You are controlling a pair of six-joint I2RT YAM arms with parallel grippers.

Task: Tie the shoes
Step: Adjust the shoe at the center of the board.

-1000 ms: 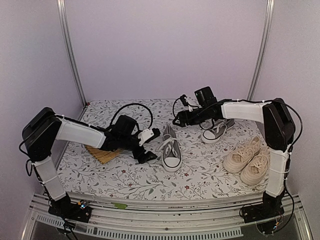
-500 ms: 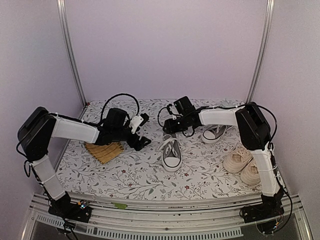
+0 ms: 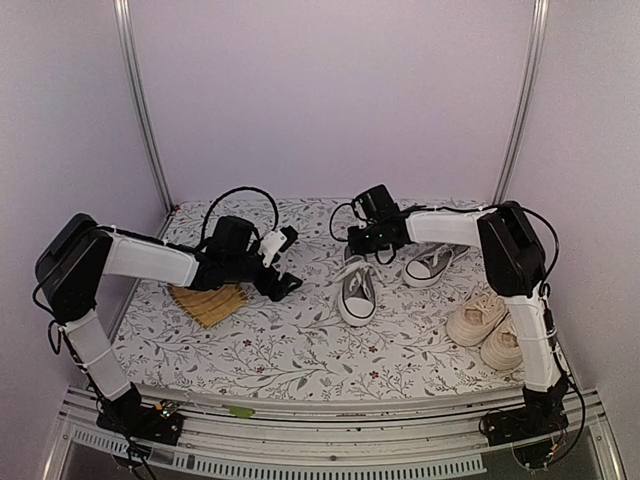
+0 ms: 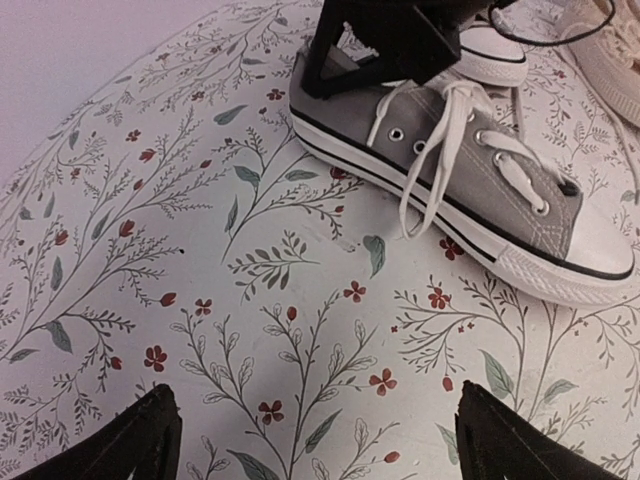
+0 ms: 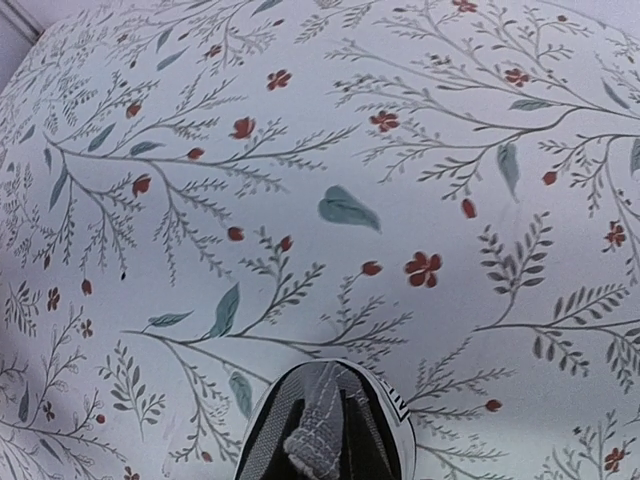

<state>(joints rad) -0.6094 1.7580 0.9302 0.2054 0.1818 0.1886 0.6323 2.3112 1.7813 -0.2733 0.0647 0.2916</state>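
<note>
Right fingers point(image 4: 410, 45) on heel point(image 5: 325, 425); four shoes point(image 3: 357, 292)

Flowered table point(image 3: 300, 352) — bearing grey sneakers point(image 3: 357, 292), cream sneakers point(image 3: 478, 318), slatted mat point(image 3: 208, 302).

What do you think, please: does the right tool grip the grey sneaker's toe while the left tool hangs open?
Not its toe: the left wrist view shows the right tool gripping the grey sneaker by the heel; the left tool hangs open.

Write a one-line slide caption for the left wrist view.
Right fingers grip a grey sneaker by its heel, laces loose, while open left fingers hover above the floral cloth.
</note>
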